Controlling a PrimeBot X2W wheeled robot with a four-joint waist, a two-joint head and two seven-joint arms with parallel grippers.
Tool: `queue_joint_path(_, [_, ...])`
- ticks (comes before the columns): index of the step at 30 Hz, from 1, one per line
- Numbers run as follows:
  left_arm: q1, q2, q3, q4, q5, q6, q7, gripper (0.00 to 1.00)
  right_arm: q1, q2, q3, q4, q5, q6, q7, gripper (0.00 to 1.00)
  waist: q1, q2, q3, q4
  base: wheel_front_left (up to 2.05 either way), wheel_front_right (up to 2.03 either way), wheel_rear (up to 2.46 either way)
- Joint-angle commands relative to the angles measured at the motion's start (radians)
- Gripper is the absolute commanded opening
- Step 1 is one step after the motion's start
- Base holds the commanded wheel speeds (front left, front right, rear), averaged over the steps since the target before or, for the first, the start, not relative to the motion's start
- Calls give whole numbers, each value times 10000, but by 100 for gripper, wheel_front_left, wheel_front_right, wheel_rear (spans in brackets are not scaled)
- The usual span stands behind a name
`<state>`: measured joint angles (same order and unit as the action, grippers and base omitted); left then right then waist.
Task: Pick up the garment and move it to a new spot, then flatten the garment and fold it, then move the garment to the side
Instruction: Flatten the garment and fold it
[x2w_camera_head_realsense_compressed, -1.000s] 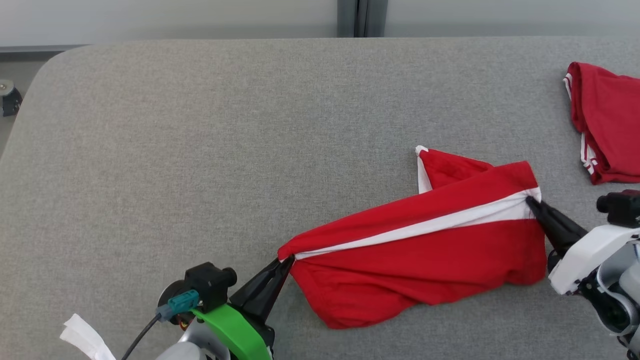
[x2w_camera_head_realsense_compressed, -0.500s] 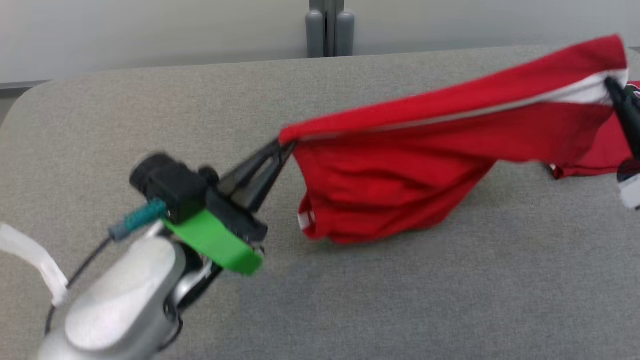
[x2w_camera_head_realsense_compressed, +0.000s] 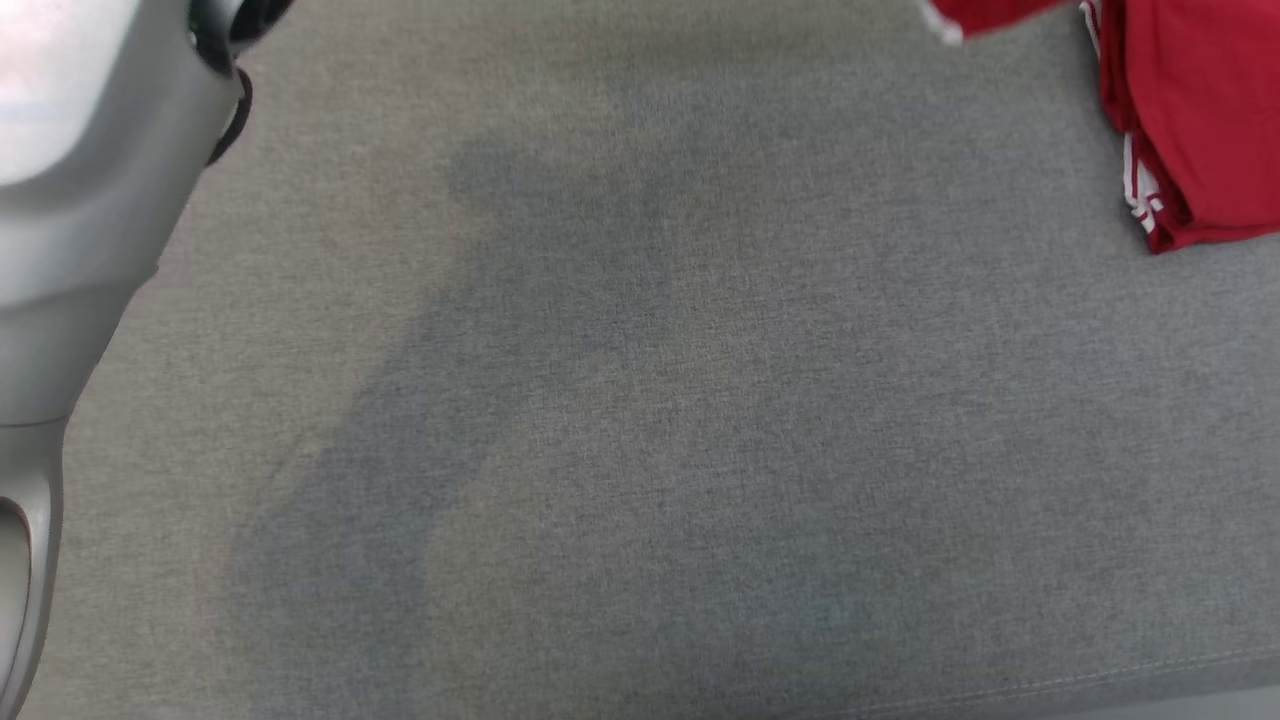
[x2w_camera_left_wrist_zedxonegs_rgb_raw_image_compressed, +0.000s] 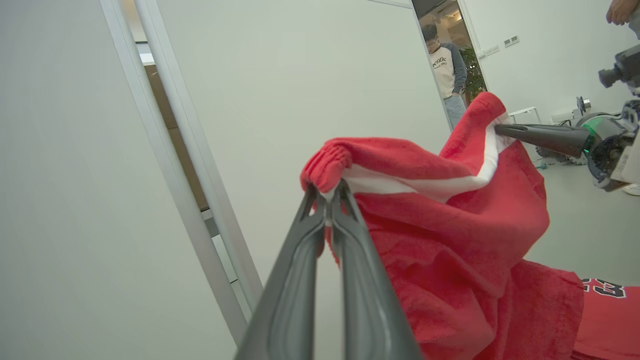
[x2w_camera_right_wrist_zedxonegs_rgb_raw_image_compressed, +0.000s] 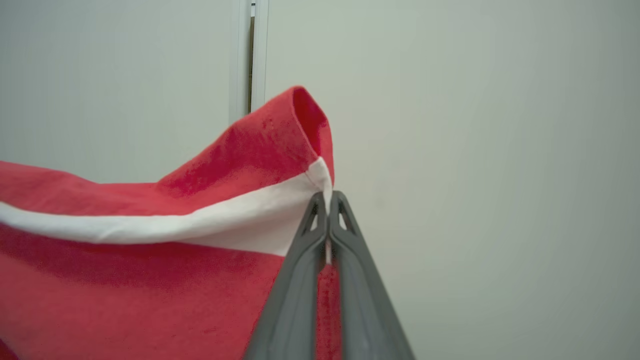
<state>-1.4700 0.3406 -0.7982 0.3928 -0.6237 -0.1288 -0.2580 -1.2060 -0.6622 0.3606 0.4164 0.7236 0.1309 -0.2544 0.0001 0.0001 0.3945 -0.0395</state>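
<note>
**Left wrist view.** At centre frame, the left gripper (x2w_camera_left_wrist_zedxonegs_rgb_raw_image_compressed: 327, 192) is clamped on the gathered waistband of the red shorts (x2w_camera_left_wrist_zedxonegs_rgb_raw_image_compressed: 450, 240). At upper right, the right gripper (x2w_camera_left_wrist_zedxonegs_rgb_raw_image_compressed: 498, 129) is pinched shut on their white stripe at the far end. The shorts hang in the air between the two.

**Head view.** A second red garment (x2w_camera_head_realsense_compressed: 1200, 110) lies at the upper right of the grey surface (x2w_camera_head_realsense_compressed: 700, 400).

The garment (x2w_camera_left_wrist_zedxonegs_rgb_raw_image_compressed: 450, 225) hangs from my left gripper (x2w_camera_left_wrist_zedxonegs_rgb_raw_image_compressed: 327, 192) at its 9 o'clock end and my right gripper (x2w_camera_left_wrist_zedxonegs_rgb_raw_image_compressed: 497, 129) at 1 o'clock; a second garment (x2w_camera_head_realsense_compressed: 1200, 120) lies on the table (x2w_camera_head_realsense_compressed: 640, 400) at 2 o'clock.
</note>
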Motion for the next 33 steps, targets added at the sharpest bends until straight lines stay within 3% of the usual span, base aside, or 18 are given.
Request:
queue_joint_path(1, [-183,-110,390,-216,167,-13,-87,0,-203,122,-66,111,-205,-4,-85,0,-1,-1,1729,-530,0,0,0])
queue_joint_path(4, [607,-151,842,-760,538,-14,-49,0,27,357,-339,-111,-426,-3,-101,0,-1,-1,1954,-579,0,0,0])
queue_joint_path(12, [4273,-37,984,-2198,718,-15,-59,0,3318,986,-1150,-1481,-738,-4,-106,0,-1,-1,1767,-453,0,0,0])
queue_joint_path(21, [8969,36,878,-3085,1102,-16,-61,0,8122,1576,-2545,-3576,-1404,-7,-108,0,-1,-1,438,-251,0,0,0])
queue_joint_path(33, [12837,387,1343,-4121,1200,-16,-60,0,12526,2327,-3448,-5328,-1384,-6,-108,0,-1,-1,-1307,-88,0,0,0])
